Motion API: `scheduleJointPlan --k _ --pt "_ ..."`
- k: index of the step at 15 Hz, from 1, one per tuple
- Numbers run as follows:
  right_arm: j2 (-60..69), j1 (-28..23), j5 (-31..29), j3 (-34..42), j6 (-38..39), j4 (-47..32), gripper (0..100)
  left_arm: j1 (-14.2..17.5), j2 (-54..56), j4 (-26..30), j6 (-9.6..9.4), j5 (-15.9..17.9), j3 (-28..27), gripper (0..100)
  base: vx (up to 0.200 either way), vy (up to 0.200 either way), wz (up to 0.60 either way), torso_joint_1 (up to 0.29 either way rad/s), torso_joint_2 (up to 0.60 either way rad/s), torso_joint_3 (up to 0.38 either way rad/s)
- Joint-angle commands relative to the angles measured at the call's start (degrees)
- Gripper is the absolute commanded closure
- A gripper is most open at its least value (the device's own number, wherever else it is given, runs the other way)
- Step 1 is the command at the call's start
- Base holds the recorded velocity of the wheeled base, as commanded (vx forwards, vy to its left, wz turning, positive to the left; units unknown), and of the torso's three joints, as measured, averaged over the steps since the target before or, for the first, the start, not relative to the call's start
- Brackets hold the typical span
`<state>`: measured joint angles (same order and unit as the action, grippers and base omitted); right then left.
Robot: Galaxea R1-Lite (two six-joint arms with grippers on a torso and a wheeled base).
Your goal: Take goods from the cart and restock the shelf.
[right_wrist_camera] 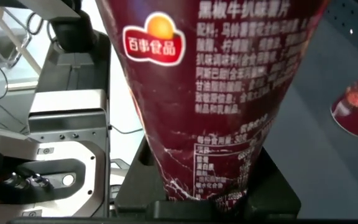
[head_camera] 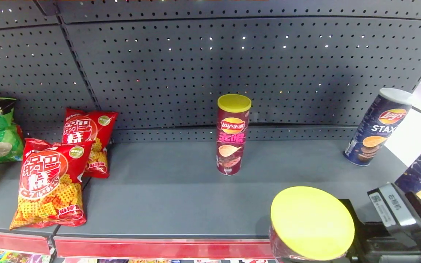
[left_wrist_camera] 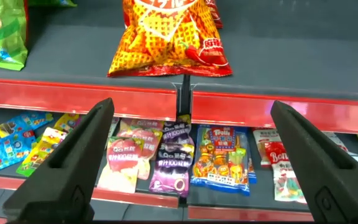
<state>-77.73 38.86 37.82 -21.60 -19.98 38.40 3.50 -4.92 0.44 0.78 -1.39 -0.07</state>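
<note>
Maroon can [head_camera: 311, 226], yellow-lidded, is clenched upright by the right tool [head_camera: 356, 237] at the shelf [head_camera: 166, 190] front, ready to be stood beside its twin [head_camera: 232, 135]; the left tool [left_wrist_camera: 192, 109] is released, empty.

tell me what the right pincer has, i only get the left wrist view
Observer: The held can is maroon with a yellow lid, in the right pincer by the shelf's front edge.
Operator: any cans on the shelf yet
Observer: Three: a maroon can mid-shelf, two blue cans at the right end.
Operator: all standing
Observer: Yes, all stand.
</note>
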Motion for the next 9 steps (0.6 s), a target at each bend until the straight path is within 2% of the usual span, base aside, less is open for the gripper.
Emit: scheduleJointPlan --k 1,3,8,9 --pt "0.1 0.0 0.0 -0.5 0.0 0.1 100 0.0 0.0 0.0 0.01 0.0 0.0 0 0.0 0.0 0.0 0.0 0.0 0.0" --pt "0.1 0.0 -0.1 -1.7 0.1 0.1 100 0.0 0.0 0.0 0.01 0.0 0.0 0 0.0 0.0 0.0 0.0 0.0 0.0" --pt "-5.2 0.2 -3.6 -11.1 2.1 0.1 100 0.0 0.0 0.0 0.1 0.0 0.0 0 0.0 0.0 0.0 0.0 0.0 0.0" --pt "-6.0 0.2 -3.9 -12.0 2.1 0.2 100 0.0 0.1 0.0 -0.34 0.1 -0.1 0 0.0 0.0 0.0 0.0 0.0 0.0"
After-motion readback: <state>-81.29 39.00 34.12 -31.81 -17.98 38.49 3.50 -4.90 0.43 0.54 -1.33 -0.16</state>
